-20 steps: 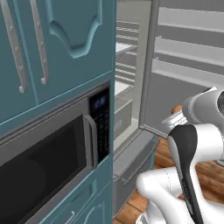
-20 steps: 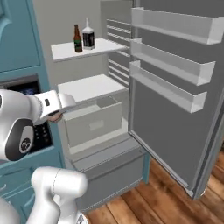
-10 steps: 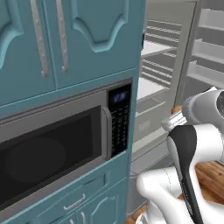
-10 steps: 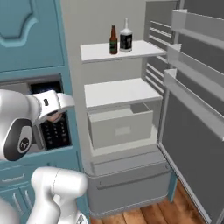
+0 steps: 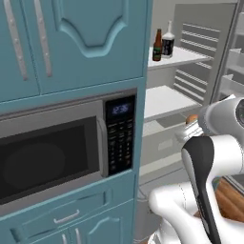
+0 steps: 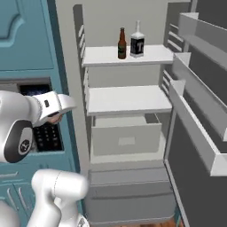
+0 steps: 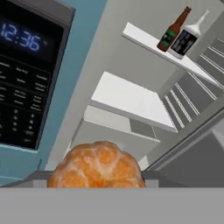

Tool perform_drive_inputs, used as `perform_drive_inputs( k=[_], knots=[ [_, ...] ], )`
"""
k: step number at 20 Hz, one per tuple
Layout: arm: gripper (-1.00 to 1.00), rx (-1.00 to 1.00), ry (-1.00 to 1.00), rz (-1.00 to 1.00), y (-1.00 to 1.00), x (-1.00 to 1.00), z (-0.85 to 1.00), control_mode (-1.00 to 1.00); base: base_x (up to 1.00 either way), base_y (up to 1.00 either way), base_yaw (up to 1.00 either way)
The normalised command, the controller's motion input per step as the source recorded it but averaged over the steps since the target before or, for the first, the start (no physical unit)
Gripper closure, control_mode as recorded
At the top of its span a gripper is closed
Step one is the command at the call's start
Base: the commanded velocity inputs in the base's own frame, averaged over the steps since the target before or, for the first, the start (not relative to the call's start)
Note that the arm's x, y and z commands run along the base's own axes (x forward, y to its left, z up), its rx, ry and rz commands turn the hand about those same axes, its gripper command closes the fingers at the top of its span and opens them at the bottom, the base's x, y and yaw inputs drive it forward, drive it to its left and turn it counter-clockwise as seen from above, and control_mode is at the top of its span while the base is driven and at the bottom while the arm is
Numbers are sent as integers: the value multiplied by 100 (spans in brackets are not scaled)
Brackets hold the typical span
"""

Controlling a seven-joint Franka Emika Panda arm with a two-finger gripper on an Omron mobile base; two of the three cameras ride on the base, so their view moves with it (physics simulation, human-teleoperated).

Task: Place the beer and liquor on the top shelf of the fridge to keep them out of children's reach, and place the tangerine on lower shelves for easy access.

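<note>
Open fridge (image 6: 177, 9) now squarely ahead; base has swung from microwave (image 5: 57, 152) side. Beer (image 6: 122, 43), liquor (image 6: 137, 41) already on top shelf (image 6: 155, 55). Gripper (image 6: 55, 117) half-closed around tangerine (image 7: 97, 167). Remaining: set fruit on lower shelves (image 6: 128, 99).

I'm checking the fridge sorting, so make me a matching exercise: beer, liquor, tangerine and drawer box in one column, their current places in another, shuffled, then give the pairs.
Things:
1. beer
2. liquor
3. tangerine
4. drawer box

Places:
A. under the second white shelf
B. in the gripper, outside the fridge
C. on the top shelf, on the side nearer the open door
D. on the top shelf, on the side nearer the microwave

Pairs: 1-D, 2-C, 3-B, 4-A
</note>
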Motion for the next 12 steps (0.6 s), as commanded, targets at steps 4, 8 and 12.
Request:
perform_drive_inputs(
  k=[4, 8, 12],
  knots=[
    [100, 0, 0, 0, 0, 0, 0, 100, 6, -60, 28],
    [100, 0, 0, 0, 0, 0, 0, 100, 0, -61, 24],
    [100, 0, 0, 0, 0, 0, 0, 100, 0, -57, 22]
  ],
)
